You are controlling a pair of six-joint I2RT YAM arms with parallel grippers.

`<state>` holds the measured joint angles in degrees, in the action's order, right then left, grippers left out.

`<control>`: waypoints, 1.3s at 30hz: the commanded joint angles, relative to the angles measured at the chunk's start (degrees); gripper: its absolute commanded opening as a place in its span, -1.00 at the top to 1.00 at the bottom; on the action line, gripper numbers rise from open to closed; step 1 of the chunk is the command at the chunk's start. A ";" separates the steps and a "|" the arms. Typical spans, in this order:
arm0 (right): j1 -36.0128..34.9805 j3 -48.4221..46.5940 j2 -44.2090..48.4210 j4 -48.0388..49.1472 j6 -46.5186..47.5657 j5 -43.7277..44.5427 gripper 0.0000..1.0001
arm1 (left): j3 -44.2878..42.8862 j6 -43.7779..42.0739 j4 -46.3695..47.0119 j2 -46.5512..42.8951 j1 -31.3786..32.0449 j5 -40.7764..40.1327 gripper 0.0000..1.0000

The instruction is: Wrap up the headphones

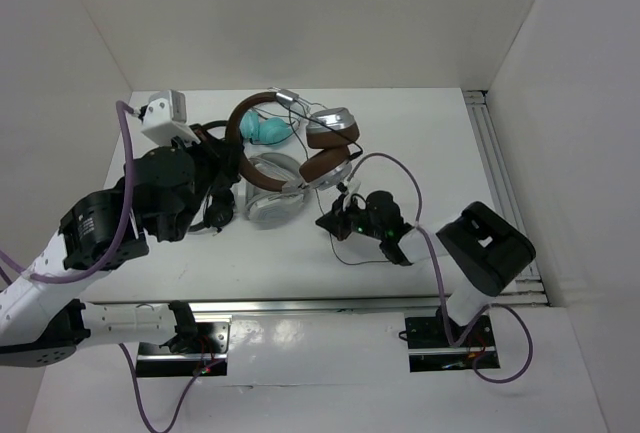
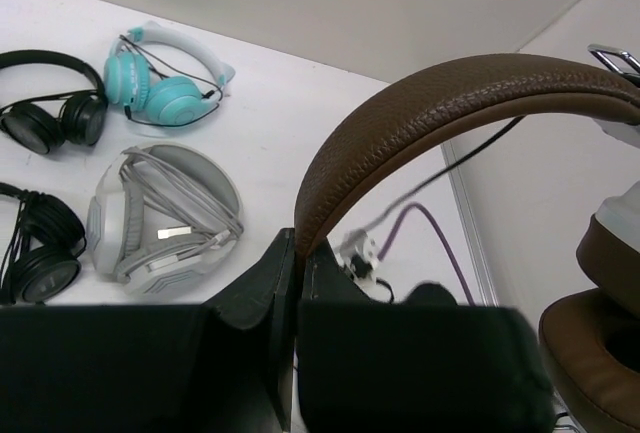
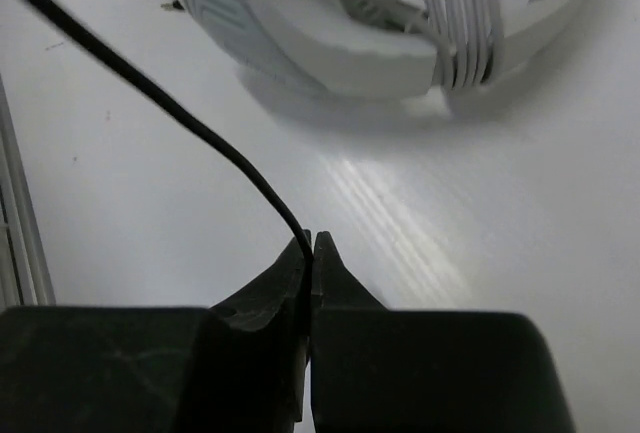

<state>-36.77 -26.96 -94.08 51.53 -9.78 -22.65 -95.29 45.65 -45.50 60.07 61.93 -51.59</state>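
The headphones have a brown headband (image 1: 262,100), silver ear cups (image 1: 333,121) and brown ear pads (image 1: 325,165). My left gripper (image 1: 232,143) is shut on the middle of the headband and holds the pair above the table. In the left wrist view the headband (image 2: 450,103) arcs up from my closed left gripper (image 2: 298,253), with a brown ear pad (image 2: 600,343) at the right edge. My right gripper (image 1: 335,221) is shut on the thin black cable (image 3: 180,118), pinched at my right gripper's tips (image 3: 311,248) low over the table.
A light-grey pair (image 1: 272,191) with its cable wrapped lies just left of the right gripper and shows close in the right wrist view (image 3: 350,23). A teal pair (image 1: 265,131) lies behind it. Black pairs (image 2: 50,118) lie at the left. A metal rail (image 1: 505,193) runs along the right wall.
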 commanded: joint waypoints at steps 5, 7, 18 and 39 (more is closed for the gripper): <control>-17.76 7.80 15.41 -2.46 0.64 20.51 1.00 | -5.51 12.70 -4.42 2.32 -5.32 -1.59 1.00; -21.39 4.91 18.91 -10.17 0.64 27.55 1.00 | -6.75 16.12 -7.92 5.04 -9.01 0.34 1.00; -47.59 -6.60 25.88 -33.85 0.11 50.68 1.00 | -8.17 16.14 -9.96 13.49 -27.65 6.95 1.00; -61.50 -33.59 26.93 -60.30 12.15 71.51 1.00 | 14.76 8.34 -9.63 11.22 -29.43 5.53 1.00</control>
<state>-98.59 -56.27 -68.58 -2.81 -0.75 40.60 -83.11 57.19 -58.83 74.89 30.15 -46.06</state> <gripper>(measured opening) 0.022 0.113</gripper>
